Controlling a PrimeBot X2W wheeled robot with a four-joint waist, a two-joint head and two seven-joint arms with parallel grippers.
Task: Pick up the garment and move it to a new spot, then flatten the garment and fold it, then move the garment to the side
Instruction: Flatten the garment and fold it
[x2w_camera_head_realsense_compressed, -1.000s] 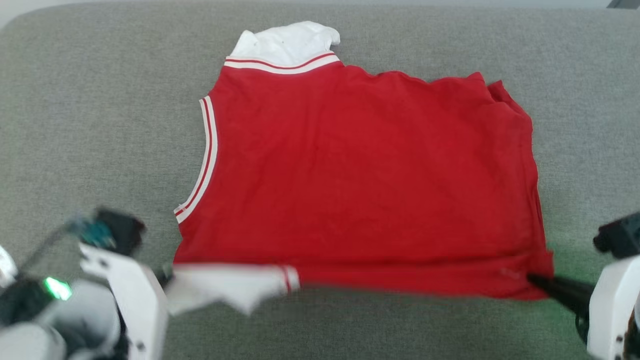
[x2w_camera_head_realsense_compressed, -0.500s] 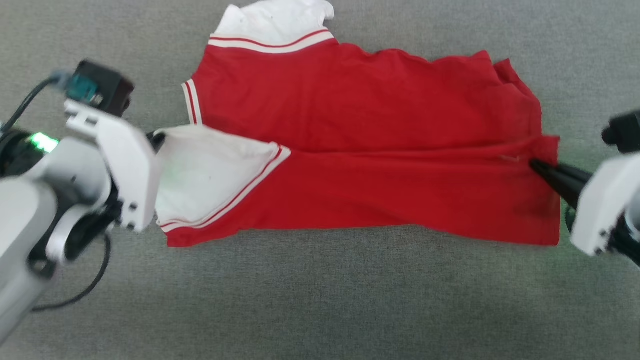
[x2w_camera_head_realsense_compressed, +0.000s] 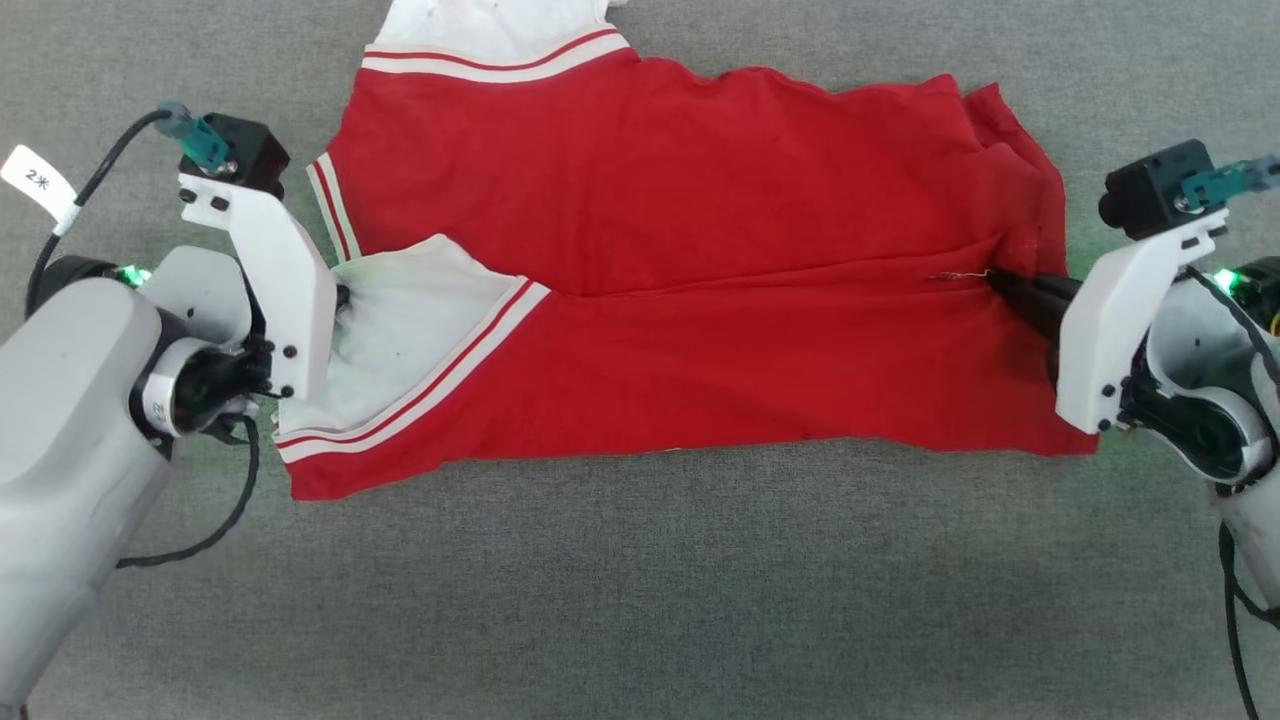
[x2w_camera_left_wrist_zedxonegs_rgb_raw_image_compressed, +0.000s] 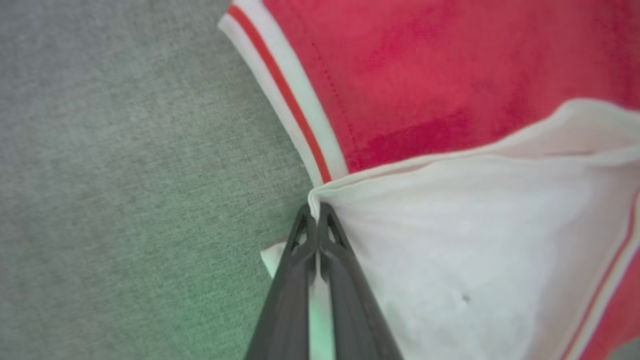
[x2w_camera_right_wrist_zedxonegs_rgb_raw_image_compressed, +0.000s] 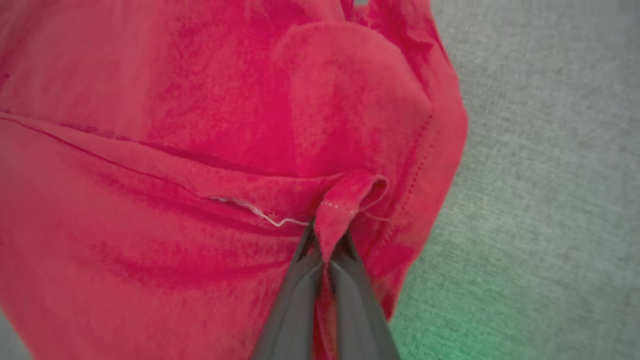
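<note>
Left gripper (x2w_camera_head_realsense_compressed: 342, 297): closed, pinching white sleeve (x2w_camera_left_wrist_zedxonegs_rgb_raw_image_compressed: 450, 240) edge at left end of garment (x2w_camera_head_realsense_compressed: 700, 200).
Garment: spread on grey padded surface (x2w_camera_head_realsense_compressed: 640, 600), long axis left-right. Near edge doubled over, lying across mid-body between both tips.
Right gripper (x2w_camera_head_realsense_compressed: 995, 278): closed, pinching red hem corner at right end.
One arm per end, equally near. Far edge lies ahead of both tips. Likely next: both open, release cloth.

One garment (x2w_camera_head_realsense_compressed: 700, 300), one left gripper (x2w_camera_head_realsense_compressed: 342, 297), one right gripper (x2w_camera_head_realsense_compressed: 996, 279) and one grey surface (x2w_camera_head_realsense_compressed: 640, 600).
</note>
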